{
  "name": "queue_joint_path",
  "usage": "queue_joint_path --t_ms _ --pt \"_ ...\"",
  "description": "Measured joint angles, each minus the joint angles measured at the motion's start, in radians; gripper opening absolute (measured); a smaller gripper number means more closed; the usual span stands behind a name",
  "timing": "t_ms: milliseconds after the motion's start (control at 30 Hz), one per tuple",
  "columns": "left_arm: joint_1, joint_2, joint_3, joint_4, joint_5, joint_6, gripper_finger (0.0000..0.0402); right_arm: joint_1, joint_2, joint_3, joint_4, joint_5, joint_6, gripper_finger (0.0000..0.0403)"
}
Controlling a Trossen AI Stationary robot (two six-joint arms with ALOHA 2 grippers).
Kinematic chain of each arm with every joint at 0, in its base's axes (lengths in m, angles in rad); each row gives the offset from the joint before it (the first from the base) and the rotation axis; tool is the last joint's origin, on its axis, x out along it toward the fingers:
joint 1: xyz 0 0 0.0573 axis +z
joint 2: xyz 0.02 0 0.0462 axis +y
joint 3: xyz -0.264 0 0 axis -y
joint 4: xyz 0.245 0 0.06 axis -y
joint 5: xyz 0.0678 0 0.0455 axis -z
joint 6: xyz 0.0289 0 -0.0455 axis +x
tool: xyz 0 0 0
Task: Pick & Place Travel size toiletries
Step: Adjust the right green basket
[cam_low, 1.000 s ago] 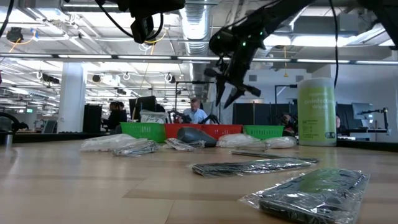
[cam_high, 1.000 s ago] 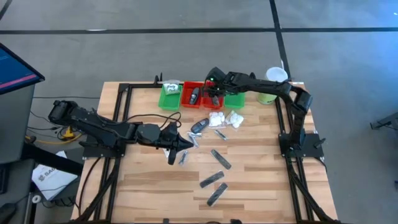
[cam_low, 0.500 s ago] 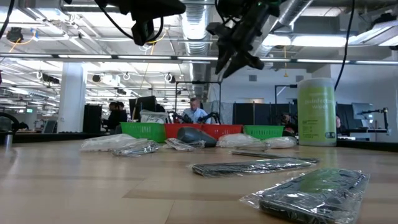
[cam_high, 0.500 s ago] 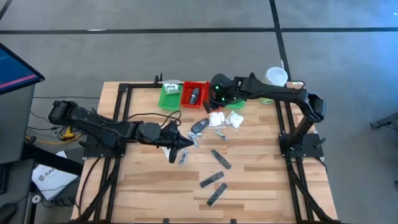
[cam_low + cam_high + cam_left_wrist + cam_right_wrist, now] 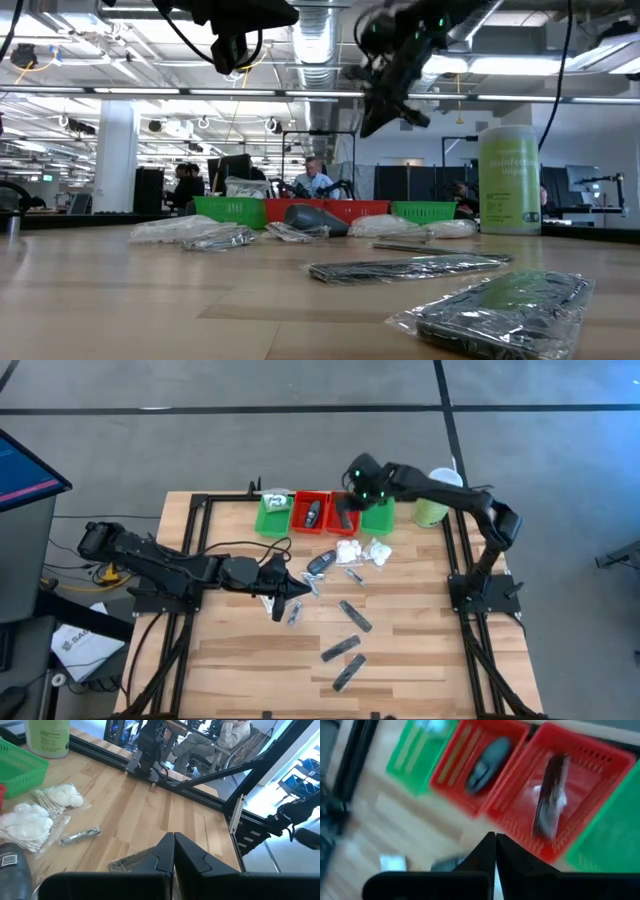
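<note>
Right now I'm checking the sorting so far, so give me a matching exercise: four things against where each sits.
Things:
1 white packet
2 black oval piece
3 dark flat bar
4 canister

Places:
A right red tray
B beside right green tray
C left green tray
D left red tray

Pairs: 1-C, 2-D, 3-A, 4-B.

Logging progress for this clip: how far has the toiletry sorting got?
Partly done. One red tray holds a black oval piece, the next red tray a dark flat bar. Nothing is in hand: right gripper shut above the trays, left gripper shut mid-table. White packets and grey bars remain.
</note>
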Motion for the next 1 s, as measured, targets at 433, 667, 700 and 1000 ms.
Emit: queue_joint_path --t_ms 433,667,700,1000 --pt "-0.002 0.0 0.0 -0.006 -0.003 0.0 0.0002 -0.149 0.058 0.456 -0.185 -0.172 -0.064 0.0" --pt "0.006 0.0 0.0 -0.006 -0.003 0.004 0.0002 -0.19 0.057 0.647 -0.329 -0.13 -0.097 0.0" --pt "0.006 0.0 0.0 -0.006 -0.003 0.004 0.0002 -0.193 0.057 0.649 -0.34 -0.13 -0.102 0.0" --pt "0.006 0.0 0.0 -0.006 -0.002 0.006 0.0002 -0.196 0.059 0.649 -0.345 -0.13 -0.121 0.0"
